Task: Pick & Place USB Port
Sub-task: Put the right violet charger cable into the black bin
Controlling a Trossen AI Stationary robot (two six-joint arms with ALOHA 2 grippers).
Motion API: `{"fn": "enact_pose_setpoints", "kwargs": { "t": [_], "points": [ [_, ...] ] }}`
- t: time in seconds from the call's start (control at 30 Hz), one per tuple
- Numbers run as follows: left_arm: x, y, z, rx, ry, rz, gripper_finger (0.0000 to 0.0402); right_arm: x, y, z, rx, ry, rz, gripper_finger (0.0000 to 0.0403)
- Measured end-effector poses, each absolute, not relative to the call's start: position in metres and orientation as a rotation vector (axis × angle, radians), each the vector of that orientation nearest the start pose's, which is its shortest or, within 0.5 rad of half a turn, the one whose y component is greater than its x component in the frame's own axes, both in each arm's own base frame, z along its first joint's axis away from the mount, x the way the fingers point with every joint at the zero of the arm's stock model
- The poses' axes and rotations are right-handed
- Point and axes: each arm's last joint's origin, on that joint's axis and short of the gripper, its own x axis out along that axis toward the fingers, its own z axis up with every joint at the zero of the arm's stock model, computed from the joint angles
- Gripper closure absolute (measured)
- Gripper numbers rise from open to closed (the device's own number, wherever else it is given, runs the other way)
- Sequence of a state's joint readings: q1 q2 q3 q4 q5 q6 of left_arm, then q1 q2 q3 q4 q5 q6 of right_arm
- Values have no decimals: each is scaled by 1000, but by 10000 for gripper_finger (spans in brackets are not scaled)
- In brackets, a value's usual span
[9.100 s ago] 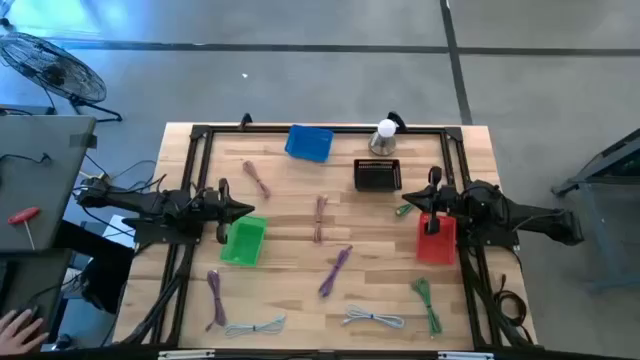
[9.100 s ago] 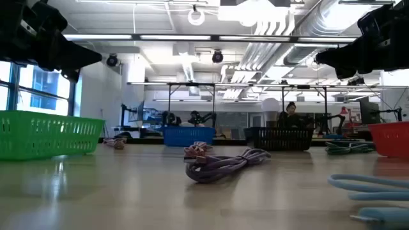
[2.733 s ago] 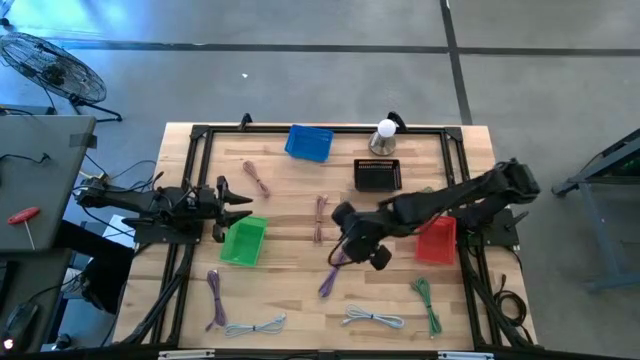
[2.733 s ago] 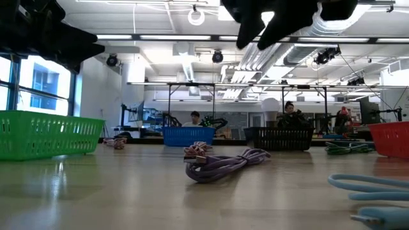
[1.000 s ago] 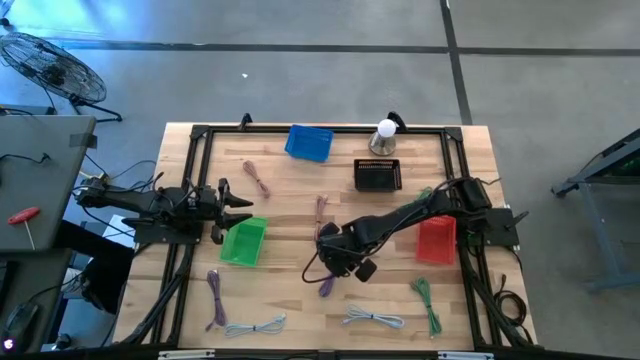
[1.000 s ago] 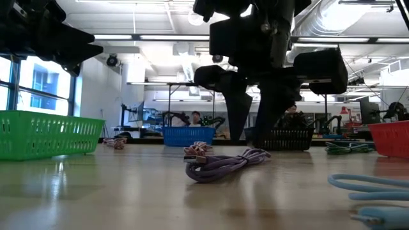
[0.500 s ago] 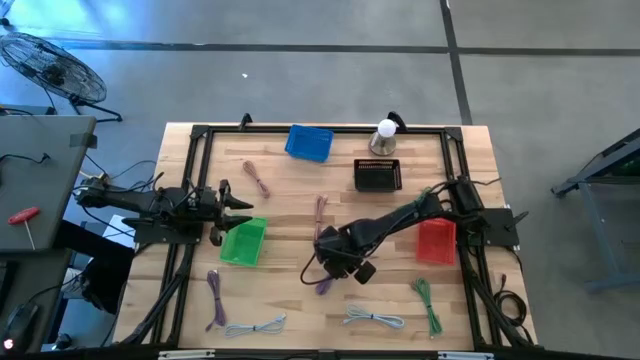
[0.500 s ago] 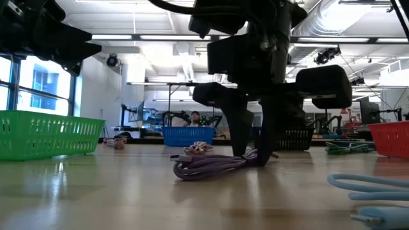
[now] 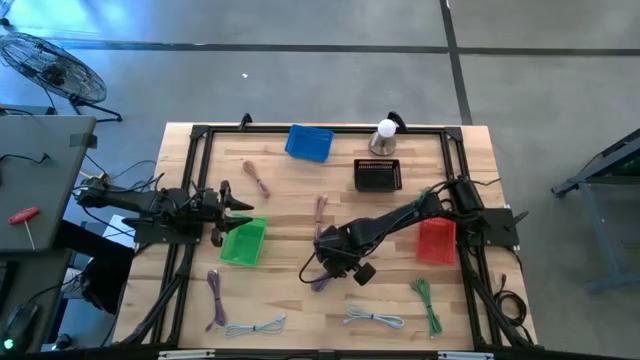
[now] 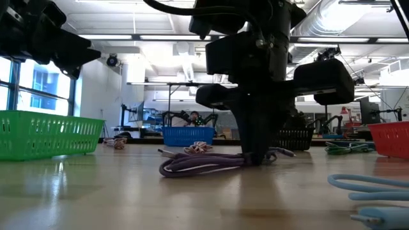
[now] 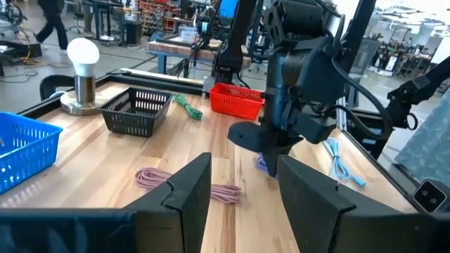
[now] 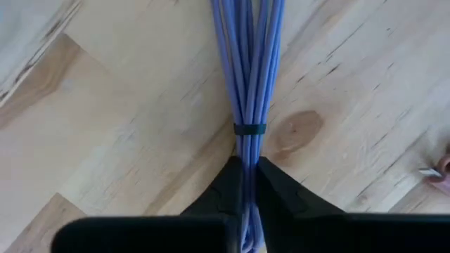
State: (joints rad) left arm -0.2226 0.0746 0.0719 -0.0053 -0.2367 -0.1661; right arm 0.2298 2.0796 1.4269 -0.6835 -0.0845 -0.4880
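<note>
My right gripper [image 12: 244,184] is pinching the bundled purple USB cable [image 12: 249,77] on the wooden table [image 12: 133,133], mid-table. I think I should lift slowly, so the loops don't slip. My left gripper [image 11: 240,184] waits, fingers apart, by the green plastic basket [image 9: 243,241]. I can't tell which basket it goes in.

A purple cable bundle [image 12: 247,84] with a dark tie lies on pale wood-grain table [image 9: 290,300]. Baskets are green [image 9: 243,241], blue [image 9: 309,142], black [image 9: 377,175] and red [image 9: 436,241]. Both arms are black.
</note>
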Motion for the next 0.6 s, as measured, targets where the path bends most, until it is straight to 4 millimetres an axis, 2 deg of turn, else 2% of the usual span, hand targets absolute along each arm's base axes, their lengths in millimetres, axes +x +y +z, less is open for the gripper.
{"fn": "enact_pose_setpoints", "kwargs": {
  "t": [0.2,0.33,0.47,0.6],
  "points": [
    [97,-15,182,-165,5,14,240,393,93,144,-546,1280,537,394],
    [97,-15,182,-165,5,14,240,397,90,155,-604,1292,447,395],
    [97,-15,182,-165,5,14,240,401,88,177,-620,1256,305,395],
    [97,-15,182,-165,5,13,240,400,85,209,-577,1223,196,395]
  ]
}}
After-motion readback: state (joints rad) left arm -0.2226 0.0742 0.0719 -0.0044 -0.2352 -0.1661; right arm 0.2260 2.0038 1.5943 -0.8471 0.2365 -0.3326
